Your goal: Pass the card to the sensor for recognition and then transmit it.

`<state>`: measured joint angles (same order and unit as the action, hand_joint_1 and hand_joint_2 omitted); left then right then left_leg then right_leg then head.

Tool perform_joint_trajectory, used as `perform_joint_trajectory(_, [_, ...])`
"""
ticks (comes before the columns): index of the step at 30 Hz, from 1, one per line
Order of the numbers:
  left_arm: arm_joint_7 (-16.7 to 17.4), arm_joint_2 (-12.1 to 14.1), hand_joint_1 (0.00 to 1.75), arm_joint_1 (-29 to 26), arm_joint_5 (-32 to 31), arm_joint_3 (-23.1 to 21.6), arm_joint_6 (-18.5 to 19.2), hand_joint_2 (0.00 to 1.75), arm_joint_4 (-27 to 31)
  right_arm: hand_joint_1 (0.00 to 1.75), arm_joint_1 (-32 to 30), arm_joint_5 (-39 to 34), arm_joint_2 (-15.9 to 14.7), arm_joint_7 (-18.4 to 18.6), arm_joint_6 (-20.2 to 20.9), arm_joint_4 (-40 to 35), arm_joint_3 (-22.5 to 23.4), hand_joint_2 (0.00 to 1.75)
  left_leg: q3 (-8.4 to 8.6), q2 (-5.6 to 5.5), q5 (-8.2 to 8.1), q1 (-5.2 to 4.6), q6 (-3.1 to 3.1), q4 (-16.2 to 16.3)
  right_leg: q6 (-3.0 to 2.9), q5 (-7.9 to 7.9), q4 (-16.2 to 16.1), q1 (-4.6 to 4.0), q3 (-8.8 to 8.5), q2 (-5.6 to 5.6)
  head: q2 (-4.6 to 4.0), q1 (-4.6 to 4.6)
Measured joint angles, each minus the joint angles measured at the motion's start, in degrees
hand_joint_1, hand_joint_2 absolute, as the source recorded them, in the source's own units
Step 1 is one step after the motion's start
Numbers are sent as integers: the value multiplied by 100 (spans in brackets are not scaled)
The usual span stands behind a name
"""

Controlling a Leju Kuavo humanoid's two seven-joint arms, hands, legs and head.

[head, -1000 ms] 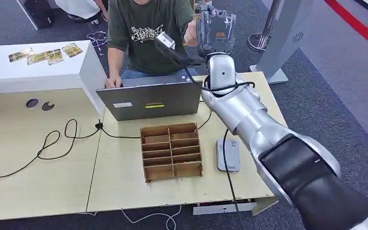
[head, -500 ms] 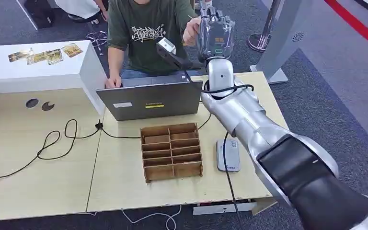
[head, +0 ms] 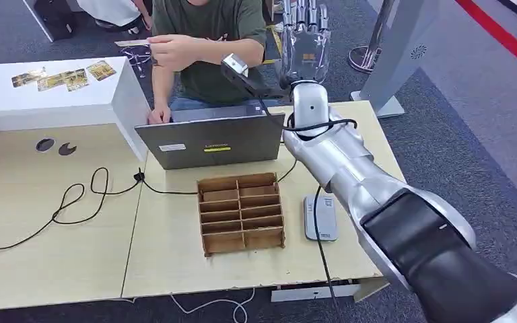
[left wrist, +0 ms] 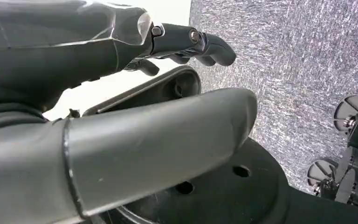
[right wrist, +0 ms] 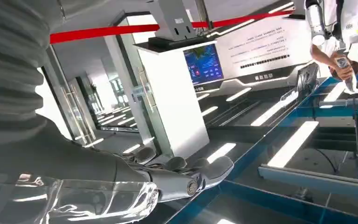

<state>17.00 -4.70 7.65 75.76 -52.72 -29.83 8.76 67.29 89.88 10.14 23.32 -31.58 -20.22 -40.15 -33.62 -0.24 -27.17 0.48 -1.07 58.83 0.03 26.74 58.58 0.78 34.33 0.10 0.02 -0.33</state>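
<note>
Head view: one card (head: 132, 43) is pinched in a person's hand (head: 168, 51) at far left above the white surface (head: 54, 101), where four more cards (head: 64, 77) lie. The right hand (head: 304, 42) is raised at the far side with fingers spread, holding nothing. One laptop (head: 212, 141), one wooden divider box (head: 241, 212) and one grey sensor (head: 320, 217) sit on the near surface, with a black cable (head: 74, 202) to the left.

Left wrist view: the left hand (left wrist: 135, 93) hangs with fingers loosely curled, holding nothing.

Right wrist view: the right hand's fingers (right wrist: 186, 170) are extended and bare.
</note>
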Motion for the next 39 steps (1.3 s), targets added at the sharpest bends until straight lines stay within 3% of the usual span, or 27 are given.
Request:
perform_joint_trajectory(9, [-33,0,0,0,146,0,-4,0,0,0,-154,-354,-13,-56,-546,-124,343,175,0,0,0,0,0,0,0,0,-1,0,0,0,0,0])
perform_joint_trajectory(21, [-101,13,0,-56,398,0,0,0,0,0,-1049,-485,-291,-325,-562,-1341,944,175,0,0,-1,0,1,0,0,0,-2,0,1,0,0,2])
perform_joint_trajectory(28, [-101,44,0,-62,518,0,0,0,0,0,-1585,-798,-367,-750,-562,-1976,1310,175,0,0,-1,0,0,0,0,0,-2,0,1,0,0,0])
perform_joint_trajectory(39, [-85,79,0,-90,691,28,0,0,0,0,-2327,-929,-457,-1067,-531,-2840,1416,175,-1,0,-2,0,1,0,1,1,-3,0,2,0,0,2])
